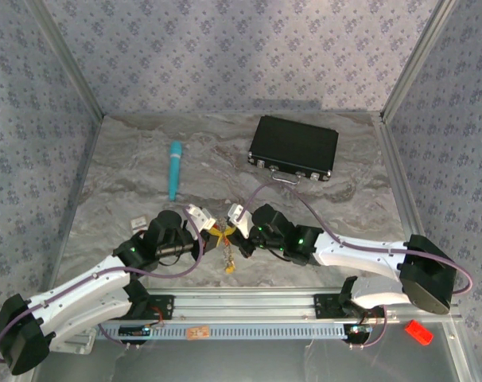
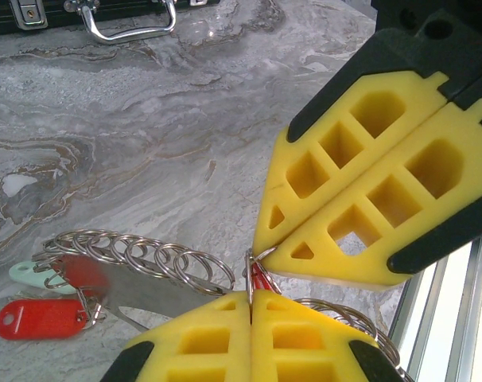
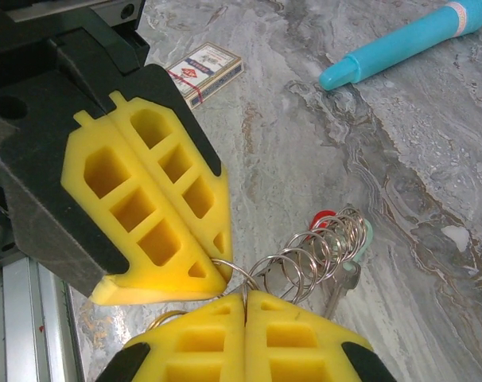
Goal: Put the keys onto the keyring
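My two grippers meet tip to tip over the table's near middle, the left gripper (image 1: 212, 233) (image 2: 250, 296) and the right gripper (image 1: 238, 236) (image 3: 245, 296). Both are shut on the thin wire of the keyring (image 2: 249, 270) (image 3: 230, 265). A row of small steel rings (image 2: 137, 256) (image 3: 320, 251) is strung along the wire. The keys (image 2: 149, 292) (image 3: 344, 282) hang from those rings above the table (image 1: 227, 259). A red tag (image 2: 42, 318) and a pale mint tag (image 2: 30, 274) hang beside them. More rings (image 2: 344, 314) curve off behind my left fingers.
A teal pen-like tube (image 1: 175, 169) (image 3: 408, 40) lies at the back left. The black case (image 1: 294, 148) sits at the back right, its handle (image 2: 130, 28) toward me. A small card box (image 1: 136, 223) (image 3: 205, 70) rests left of the arms. The metal rail (image 1: 249, 310) runs along the near edge.
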